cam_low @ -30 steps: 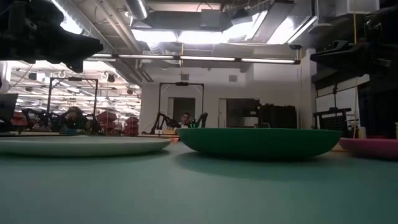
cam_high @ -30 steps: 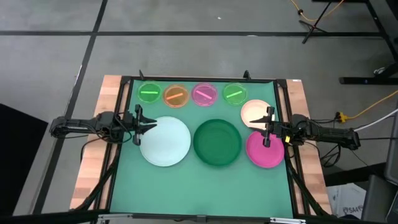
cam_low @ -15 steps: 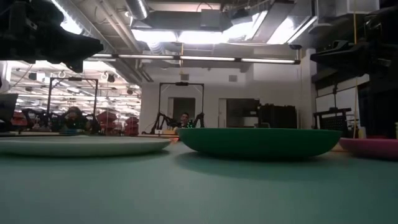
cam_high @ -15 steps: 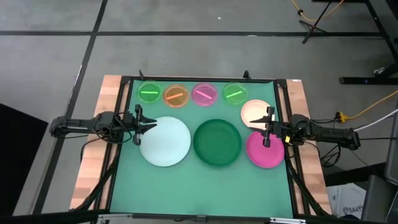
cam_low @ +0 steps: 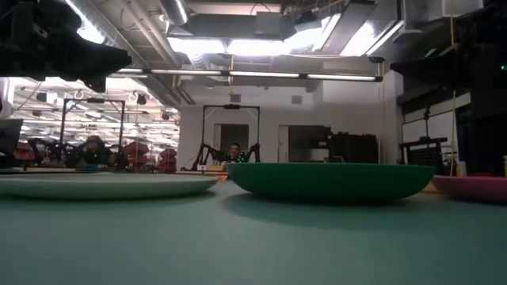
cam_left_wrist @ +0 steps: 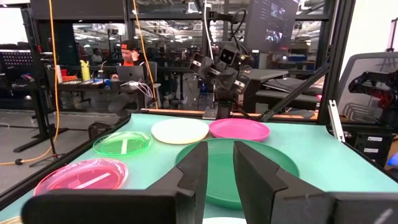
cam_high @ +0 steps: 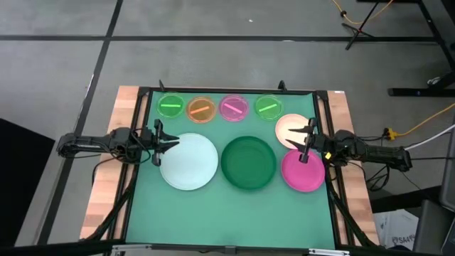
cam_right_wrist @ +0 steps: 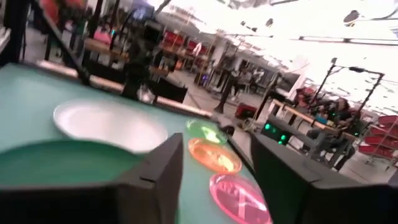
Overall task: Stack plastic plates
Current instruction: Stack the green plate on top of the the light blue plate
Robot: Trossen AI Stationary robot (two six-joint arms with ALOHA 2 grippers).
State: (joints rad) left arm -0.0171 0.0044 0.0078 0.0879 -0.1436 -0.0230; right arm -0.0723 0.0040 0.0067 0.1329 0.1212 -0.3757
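Note:
Eight plastic plates lie flat on the green mat. In a row across the middle are a large white plate [cam_high: 188, 161], a dark green one [cam_high: 248, 163] and a magenta one [cam_high: 303, 171], with a cream plate [cam_high: 291, 129] behind the magenta. Along the far edge sit small translucent plates: green [cam_high: 170, 107], orange [cam_high: 201, 109], pink [cam_high: 234, 107], green [cam_high: 268, 107]. My left gripper [cam_high: 161, 142] hovers level over the white plate's left rim, open a little [cam_left_wrist: 221, 180]. My right gripper [cam_high: 305, 144] hovers between the cream and magenta plates, about half open. Neither holds anything.
A dark frame [cam_high: 227, 91] borders the mat, with wooden table strips [cam_high: 106, 185] outside it on the left and right. Bare mat [cam_high: 227, 220] lies in front of the plates. People sit at desks in the room beyond [cam_left_wrist: 127, 59].
My right gripper has rolled at the wrist and tipped up a little while staying above the cream and magenta plates. The plates have kept still.

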